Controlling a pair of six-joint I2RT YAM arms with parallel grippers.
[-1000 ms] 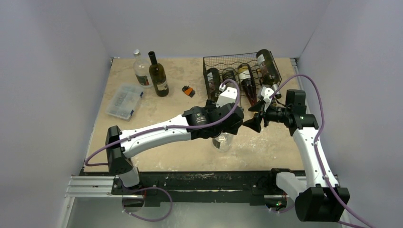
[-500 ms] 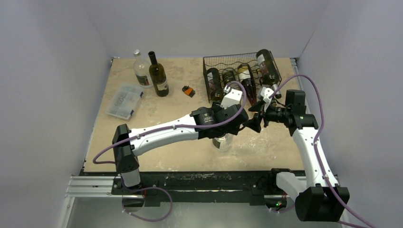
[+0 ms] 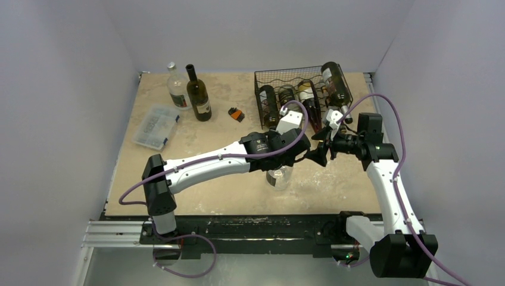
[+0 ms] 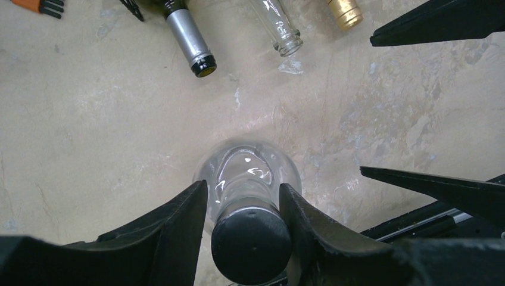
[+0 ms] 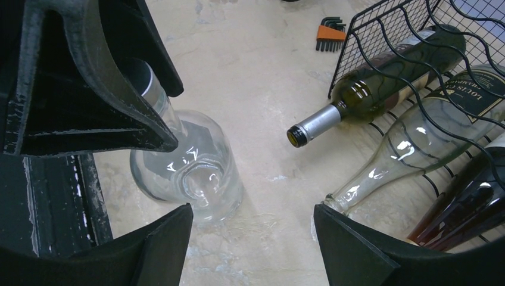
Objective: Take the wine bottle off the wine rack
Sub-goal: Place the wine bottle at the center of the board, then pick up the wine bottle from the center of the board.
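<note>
A clear glass wine bottle (image 4: 247,164) with a black cap stands upright on the table in front of the wine rack (image 3: 286,77). My left gripper (image 4: 243,186) comes down from above, its fingers pressed on either side of the bottle's neck just under the cap. In the top view the left gripper (image 3: 284,159) hides the neck, and only the bottle's base (image 3: 279,177) shows. My right gripper (image 5: 253,210) hangs open just right of the bottle (image 5: 196,173), holding nothing. Several bottles lie in the black wire rack (image 5: 381,36), necks toward me.
A green bottle with silver foil (image 5: 381,83), a clear one (image 5: 411,137) and a dark red one (image 5: 470,208) poke out of the rack. Another bottle (image 3: 335,83) lies on top. Two upright bottles (image 3: 198,95), a plastic compartment box (image 3: 156,126) and orange hex keys (image 3: 237,114) sit left.
My left gripper's jaws have closed in on the clear bottle's neck, and the left arm has shifted slightly to the right. The right arm has stayed in place.
</note>
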